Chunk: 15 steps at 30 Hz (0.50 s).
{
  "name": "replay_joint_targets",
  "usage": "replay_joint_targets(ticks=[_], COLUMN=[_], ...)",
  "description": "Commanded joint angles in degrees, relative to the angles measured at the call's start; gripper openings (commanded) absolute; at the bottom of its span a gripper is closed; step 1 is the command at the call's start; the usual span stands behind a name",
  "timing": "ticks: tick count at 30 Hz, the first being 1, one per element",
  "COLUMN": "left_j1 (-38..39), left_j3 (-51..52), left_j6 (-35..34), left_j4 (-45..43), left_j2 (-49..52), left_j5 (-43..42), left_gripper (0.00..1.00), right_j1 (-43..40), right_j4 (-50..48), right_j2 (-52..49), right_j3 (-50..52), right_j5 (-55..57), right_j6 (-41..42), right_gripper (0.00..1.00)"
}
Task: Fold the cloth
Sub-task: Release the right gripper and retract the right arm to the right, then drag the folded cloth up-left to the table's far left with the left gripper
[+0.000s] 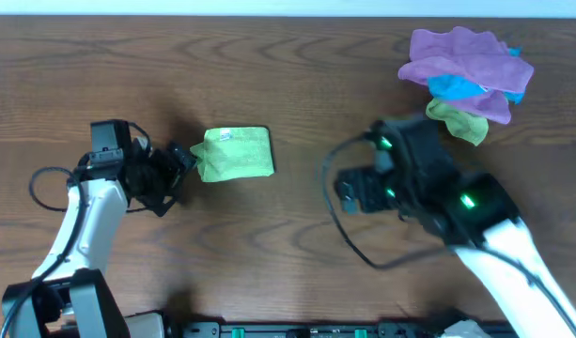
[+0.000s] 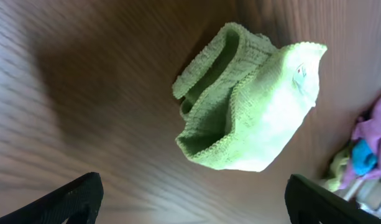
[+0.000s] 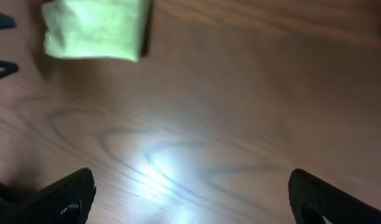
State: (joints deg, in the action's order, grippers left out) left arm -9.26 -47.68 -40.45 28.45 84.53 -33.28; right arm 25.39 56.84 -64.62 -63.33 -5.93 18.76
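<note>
The lime-green cloth (image 1: 236, 154) lies folded into a small thick bundle on the wooden table, left of centre, its white tag (image 1: 225, 135) on top. In the left wrist view the cloth (image 2: 252, 112) shows layered folds with looped edges. My left gripper (image 1: 179, 161) is open and empty, just left of the cloth, its fingers apart (image 2: 193, 199). My right gripper (image 1: 349, 191) is open and empty over bare table, well right of the cloth; the right wrist view shows the cloth (image 3: 94, 29) far off at the top left and the fingers spread (image 3: 193, 196).
A heap of purple, blue and olive-green cloths (image 1: 468, 75) lies at the far right of the table, also glimpsed in the left wrist view (image 2: 364, 149). Black cables (image 1: 349, 239) trail near the right arm. The table's front edge holds the arm bases.
</note>
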Motion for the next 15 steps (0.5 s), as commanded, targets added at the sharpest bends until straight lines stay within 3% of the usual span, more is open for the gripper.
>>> replay_joint_targets(ticks=[1, 7, 15], left_j1=[1.68, 6.1, 8.68], left_j3=[1.75, 5.81, 8.83], left_j6=[-4.42, -11.54, -17.66], left_j4=[-1.99, -10.36, -18.25], left_j2=[-0.28, -0.26, 0.26], left_j5=[-2.12, -1.27, 3.8], left_gripper=[0.95, 0.95, 0.95], right_j1=[-3.61, -12.11, -17.16], right_j4=[-1.07, -1.09, 1.09], right_j2=[7.61, 20.79, 27.45], right_j3=[5.44, 15.28, 17.75], right_j5=[-2.62, -8.83, -10.43], right_j6=[-0.22, 2.27, 2.64], right_gripper=[0.99, 0.99, 0.99])
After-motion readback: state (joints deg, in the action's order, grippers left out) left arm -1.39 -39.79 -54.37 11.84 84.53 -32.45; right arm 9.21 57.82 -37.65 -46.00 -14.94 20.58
